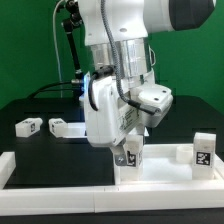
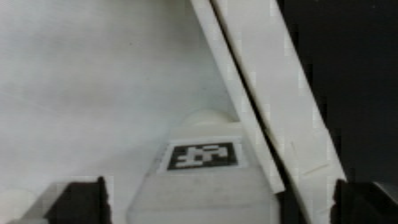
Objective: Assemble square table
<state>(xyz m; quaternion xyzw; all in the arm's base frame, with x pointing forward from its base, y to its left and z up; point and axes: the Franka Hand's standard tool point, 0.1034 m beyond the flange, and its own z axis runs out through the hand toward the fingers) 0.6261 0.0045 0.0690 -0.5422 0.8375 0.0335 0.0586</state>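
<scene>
My gripper (image 2: 222,203) — fingers spread wide, holding nothing.
It hangs over the square table slab (image 2: 107,100), above a leg's tag — the leg (image 1: 203,148) stands between the fingers.

Desk (image 1: 40,105) black, backdrop (image 1: 30,50) green. Block legs (image 1: 28,126) white, with black-and-white square-pattern tags (image 1: 203,153). Square slab (image 2: 89,100) plain white, greyish in the wrist view. Arm (image 1: 105,105) white, with dark joints. End effector (image 2: 222,200) fingers (image 2: 80,200) black.
</scene>
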